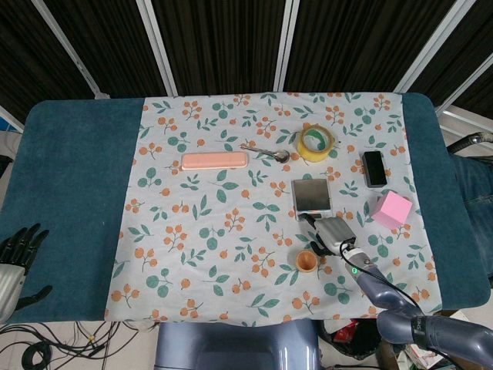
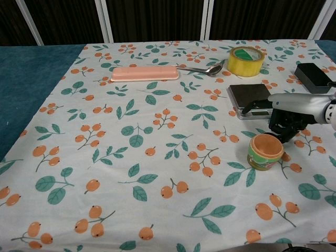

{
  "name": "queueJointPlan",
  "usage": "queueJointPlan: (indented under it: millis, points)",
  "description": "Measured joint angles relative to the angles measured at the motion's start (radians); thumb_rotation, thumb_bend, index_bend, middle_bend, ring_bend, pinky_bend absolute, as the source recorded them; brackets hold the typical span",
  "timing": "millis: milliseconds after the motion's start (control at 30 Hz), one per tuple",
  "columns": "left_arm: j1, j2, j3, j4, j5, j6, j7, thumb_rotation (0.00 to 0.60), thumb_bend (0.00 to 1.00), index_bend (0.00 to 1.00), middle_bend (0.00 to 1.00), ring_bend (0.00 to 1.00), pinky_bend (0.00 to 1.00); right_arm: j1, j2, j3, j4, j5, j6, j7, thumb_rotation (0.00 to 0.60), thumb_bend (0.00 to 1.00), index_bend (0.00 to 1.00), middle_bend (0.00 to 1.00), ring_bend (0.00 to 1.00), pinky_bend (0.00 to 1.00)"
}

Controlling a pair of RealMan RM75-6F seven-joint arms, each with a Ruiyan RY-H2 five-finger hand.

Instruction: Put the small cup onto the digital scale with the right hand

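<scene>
My right hand (image 2: 287,116) sits just behind the small orange cup with a green band (image 2: 265,151), dark fingers (image 2: 278,127) curled downward beside its far rim; I cannot tell whether any of them touch it, and nothing shows a closed hold. The cup stands upright on the floral tablecloth (image 1: 208,231), open mouth up, near the front right. The flat square silver digital scale (image 2: 250,99) lies just beyond my hand, its near edge partly under my fingertips.

Risk, in my judgement: closing from behind could nudge the light cup forward or tip it before the fingers wrap it; a one-sided pinch could let it tilt during the lift. My palm is over the scale's near edge, so a low carry could clip or shift the plate.

Room: the cloth in front and to the left of the cup is open. The yellow tape roll (image 2: 245,60) and metal spoon (image 2: 202,69) lie beyond the scale, the black box (image 2: 313,76) and pink cube (image 1: 393,209) off to the right, all apart from the path. My left hand (image 1: 15,258) is held above the left table edge, fingers apart, holding nothing
</scene>
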Motion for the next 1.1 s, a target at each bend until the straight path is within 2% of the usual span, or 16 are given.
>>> queueJointPlan:
  millis: [233,467,600,767,833,900,967,1033,1100]
  points:
    - [0.0,0.0,0.0,0.001,0.001,0.0,0.0,0.6,0.13,0.02,0.0,0.0,0.14,-0.001,0.001,-0.006,0.001,-0.003,-0.004,0.001,0.6,0.44,0.23,0.88,0.96,1.0]
    - [0.0,0.0,0.0,0.0,0.001,0.0,0.001,0.6,0.13,0.02,0.0,0.0,0.14,0.0,-0.002,-0.007,0.006,0.001,-0.006,-0.003,0.6,0.44,0.25,0.88,0.96,1.0]
    - [0.0,0.0,0.001,0.0,0.001,0.0,0.001,0.6,0.13,0.02,0.0,0.0,0.14,-0.002,0.001,-0.001,-0.002,-0.002,0.007,0.0,0.6,0.44,0.23,0.88,0.96,1.0]
    - [0.0,0.001,0.001,0.0,0.002,0.001,0.0,0.6,0.13,0.02,0.0,0.0,0.14,-0.009,0.011,0.017,-0.016,-0.01,0.038,0.016,0.6,0.43,0.16,0.86,0.95,1.0]
    - [0.001,0.0,0.001,0.001,0.003,0.002,0.0,0.6,0.13,0.02,0.0,0.0,0.14,-0.016,0.016,0.027,-0.024,-0.018,0.06,0.031,0.6,0.37,0.13,0.79,0.91,0.97]
    - [0.001,0.0,0.001,0.001,0.004,0.002,-0.001,0.6,0.13,0.02,0.0,0.0,0.14,-0.027,0.022,0.038,-0.031,-0.032,0.09,0.054,0.6,0.31,0.12,0.68,0.82,0.91]
    - [0.001,0.0,0.001,0.001,0.004,0.002,0.001,0.6,0.13,0.02,0.0,0.0,0.14,-0.039,0.028,0.047,-0.037,-0.049,0.118,0.08,0.6,0.26,0.11,0.54,0.7,0.79]
    - [0.001,0.0,0.001,0.0,0.003,0.002,0.001,0.6,0.13,0.02,0.0,0.0,0.14,-0.056,0.041,0.055,-0.048,-0.075,0.151,0.111,0.6,0.2,0.1,0.37,0.53,0.58]
    - [0.001,0.0,0.001,0.0,0.003,0.002,0.002,0.6,0.13,0.02,0.0,0.0,0.14,-0.072,0.063,0.057,-0.065,-0.101,0.171,0.138,0.6,0.17,0.1,0.26,0.41,0.44]
